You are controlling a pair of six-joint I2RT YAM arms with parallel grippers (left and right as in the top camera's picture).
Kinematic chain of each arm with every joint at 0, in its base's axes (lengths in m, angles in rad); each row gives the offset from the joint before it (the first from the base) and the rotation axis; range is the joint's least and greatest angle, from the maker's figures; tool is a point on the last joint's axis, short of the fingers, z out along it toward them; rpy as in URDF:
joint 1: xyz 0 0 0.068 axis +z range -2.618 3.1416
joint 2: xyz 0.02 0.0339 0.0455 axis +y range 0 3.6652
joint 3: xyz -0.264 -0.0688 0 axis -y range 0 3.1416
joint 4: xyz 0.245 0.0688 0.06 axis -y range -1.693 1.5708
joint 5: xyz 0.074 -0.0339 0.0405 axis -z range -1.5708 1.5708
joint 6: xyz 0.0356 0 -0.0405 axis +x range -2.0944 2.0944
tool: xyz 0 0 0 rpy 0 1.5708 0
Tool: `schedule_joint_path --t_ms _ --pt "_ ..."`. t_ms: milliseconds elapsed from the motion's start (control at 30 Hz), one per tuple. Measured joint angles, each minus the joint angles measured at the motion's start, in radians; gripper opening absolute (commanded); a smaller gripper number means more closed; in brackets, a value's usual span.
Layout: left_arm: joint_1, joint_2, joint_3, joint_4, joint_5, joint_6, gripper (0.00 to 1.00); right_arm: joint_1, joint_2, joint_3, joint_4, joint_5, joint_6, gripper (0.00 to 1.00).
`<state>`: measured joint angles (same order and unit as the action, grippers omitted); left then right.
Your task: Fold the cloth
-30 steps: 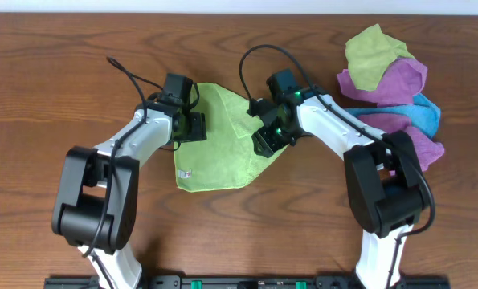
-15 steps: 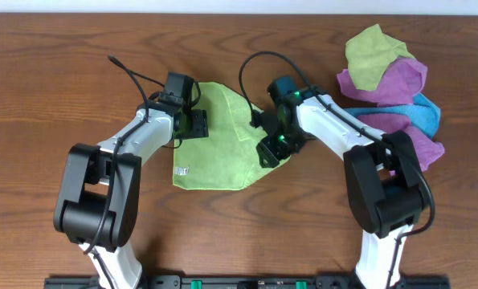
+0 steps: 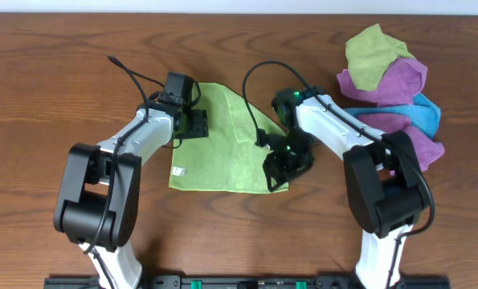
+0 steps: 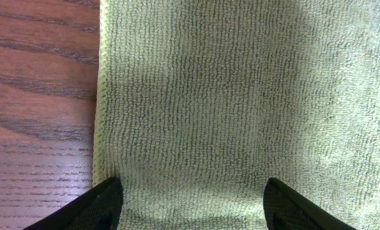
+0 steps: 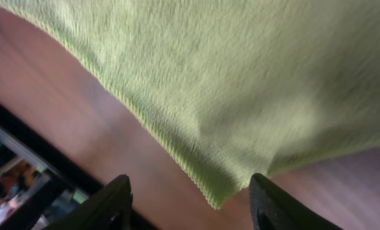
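Overhead: the cloth (image 3: pixel 222 148) lay on the table (image 3: pixel 54 72) between your arms, its far right corner folded over, tag (image 3: pixel 182 172) at its near left edge. The left gripper (image 3: pixel 192 124) sat over the far left edge, fingers spread, pinching nothing. The right gripper (image 3: pixel 284 166) was at the near right corner, fingers apart too; its wrist view showed that corner loose between them. Step, I judged: squaring up before the first fold. Next calls for opening out the folded-over far right corner.

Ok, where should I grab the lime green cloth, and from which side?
Probably take the cloth by its near right corner, coming from the right. It lies flat but for its folded-over far right corner, so only corners, hems and that flap give a lip to pinch, and the open right end effector is at the near right corner.
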<state>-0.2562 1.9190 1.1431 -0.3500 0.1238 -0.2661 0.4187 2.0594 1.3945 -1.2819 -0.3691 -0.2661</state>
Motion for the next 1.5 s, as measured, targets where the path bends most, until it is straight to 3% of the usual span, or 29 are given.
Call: schedule_joint_path --t_ms 100,200,500,833,1000,1167,1300,1500 --pt "0.0 0.001 0.0 0.0 0.0 0.0 0.72 0.0 0.0 0.0 -0.049 -0.002 0.0 0.54" --pt "0.0 0.001 0.0 0.0 0.0 0.0 0.72 0.0 0.0 -0.001 -0.022 -0.002 0.006 0.57" --pt "0.0 0.003 0.005 -0.012 0.001 0.0 0.73 0.021 0.0 0.015 0.261 0.05 0.103 0.59" --pt "-0.001 0.004 0.042 -0.171 0.0 0.001 0.76 0.071 -0.003 0.338 0.172 0.206 0.131 0.58" --pt "-0.001 0.0 0.087 -0.298 0.0 0.011 0.65 0.073 -0.04 0.36 0.172 0.295 0.132 0.59" --pt "-0.001 -0.111 0.128 -0.389 -0.051 0.029 0.64 0.055 -0.068 0.36 0.237 0.328 0.132 0.65" --pt "-0.003 -0.274 0.143 -0.48 -0.077 0.035 0.53 0.021 -0.091 0.361 0.304 0.344 0.127 0.62" --pt "-0.045 -0.346 0.089 -0.552 -0.087 0.003 0.3 0.013 -0.093 0.361 0.386 0.36 0.094 0.66"
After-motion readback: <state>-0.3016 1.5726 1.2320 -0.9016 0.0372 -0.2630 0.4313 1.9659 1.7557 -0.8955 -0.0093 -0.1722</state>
